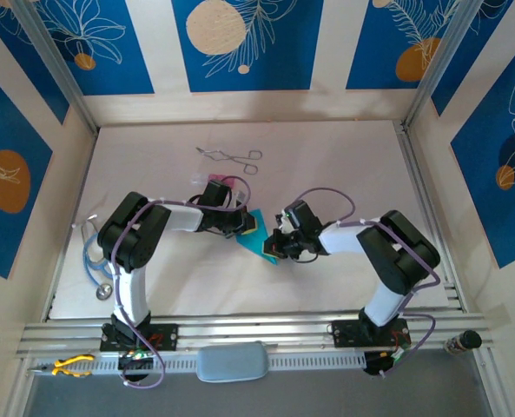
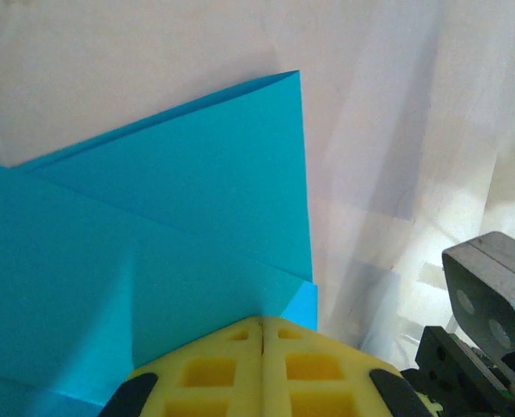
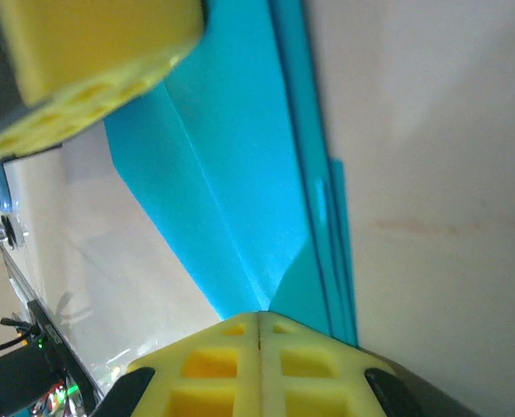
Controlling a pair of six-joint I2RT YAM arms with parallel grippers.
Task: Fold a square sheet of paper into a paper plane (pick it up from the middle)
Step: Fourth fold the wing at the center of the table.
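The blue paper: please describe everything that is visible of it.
The paper is thin, plain cyan, folded into overlapping layers with sharp creases and a pointed corner. It lies on the white table. The shut left gripper and shut right gripper meet it from opposite sides.

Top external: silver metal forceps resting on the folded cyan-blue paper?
No, the silver metal forceps lie on bare white table, apart from the folded cyan-blue paper.

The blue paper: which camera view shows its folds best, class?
Left wrist: the blue paper lies large and sharp, layered flaps plain. Right wrist shows a narrower creased wedge. From above, just a small patch.
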